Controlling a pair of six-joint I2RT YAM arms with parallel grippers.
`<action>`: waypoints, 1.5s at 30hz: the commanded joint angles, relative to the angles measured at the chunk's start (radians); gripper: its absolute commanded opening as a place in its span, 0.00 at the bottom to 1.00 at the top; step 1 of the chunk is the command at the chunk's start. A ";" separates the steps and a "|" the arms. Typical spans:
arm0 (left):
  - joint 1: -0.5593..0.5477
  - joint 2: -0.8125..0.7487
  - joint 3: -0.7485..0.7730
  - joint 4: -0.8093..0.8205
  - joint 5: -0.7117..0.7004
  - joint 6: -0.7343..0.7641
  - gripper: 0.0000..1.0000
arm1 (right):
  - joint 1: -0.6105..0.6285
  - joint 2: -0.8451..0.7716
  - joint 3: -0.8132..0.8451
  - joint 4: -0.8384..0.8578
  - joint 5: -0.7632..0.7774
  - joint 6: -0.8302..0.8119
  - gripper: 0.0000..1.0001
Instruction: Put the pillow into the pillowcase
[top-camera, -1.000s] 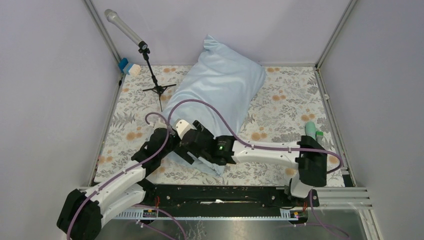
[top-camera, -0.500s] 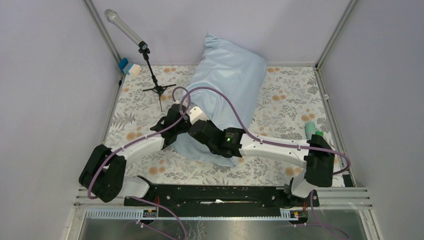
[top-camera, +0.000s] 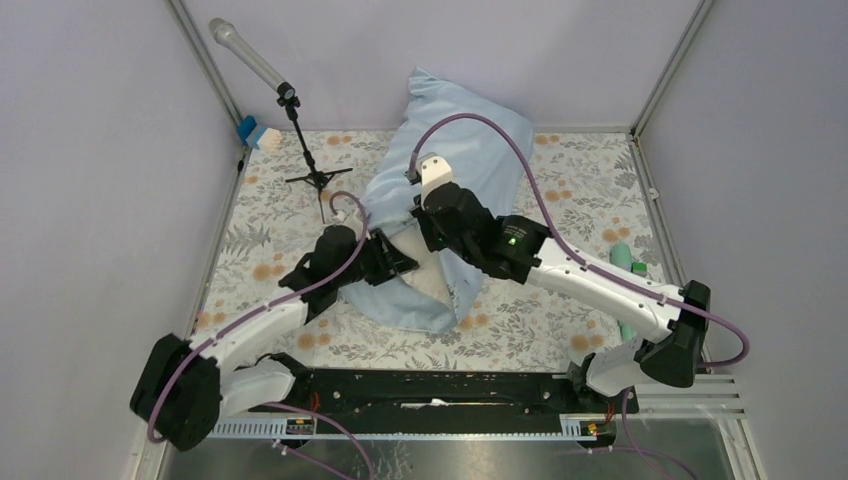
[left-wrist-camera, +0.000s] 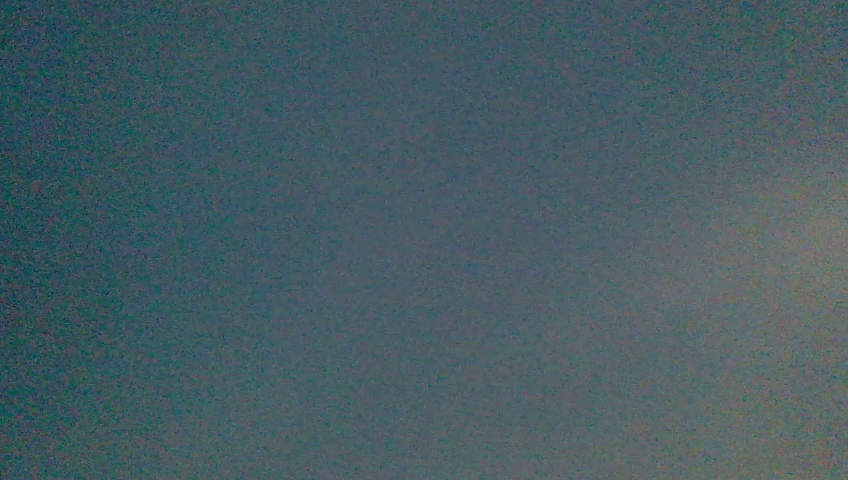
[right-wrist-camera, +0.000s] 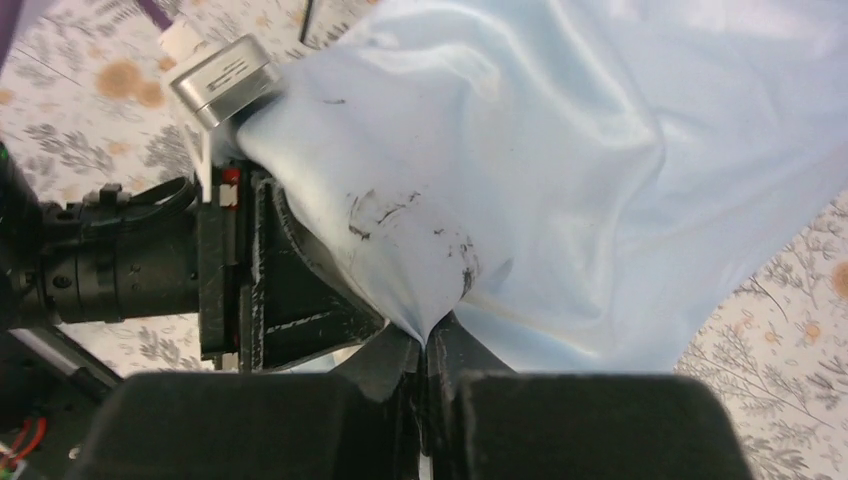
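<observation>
A grey floral tablecloth (top-camera: 570, 200) covers the table. The plump light-blue pillowcase (top-camera: 470, 150) lies across its middle toward the far wall. A tripod microphone stand (top-camera: 316, 180) stands far left, beside a blue-and-white item (top-camera: 257, 133). A green object (top-camera: 628, 262) lies at the right edge.

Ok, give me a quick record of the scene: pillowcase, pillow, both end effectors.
pillowcase: light blue, bulging, far end against the back wall
pillow: mostly hidden; pale patch at the near opening may be it
right end effector: shut on pillowcase fabric
left end effector: at the pillowcase opening, fingers in view
left wrist view: dark, nothing readable
</observation>
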 joint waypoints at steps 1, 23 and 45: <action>0.015 -0.166 -0.030 -0.070 -0.096 0.007 0.42 | -0.013 -0.034 0.081 -0.005 -0.088 0.023 0.00; 0.015 -0.571 -0.031 -0.285 -0.331 -0.073 0.61 | -0.037 0.035 0.163 -0.086 -0.590 -0.033 0.00; -0.011 -0.694 -0.184 -0.305 -0.262 -0.323 0.61 | -0.037 0.070 0.160 -0.061 -0.507 0.029 0.00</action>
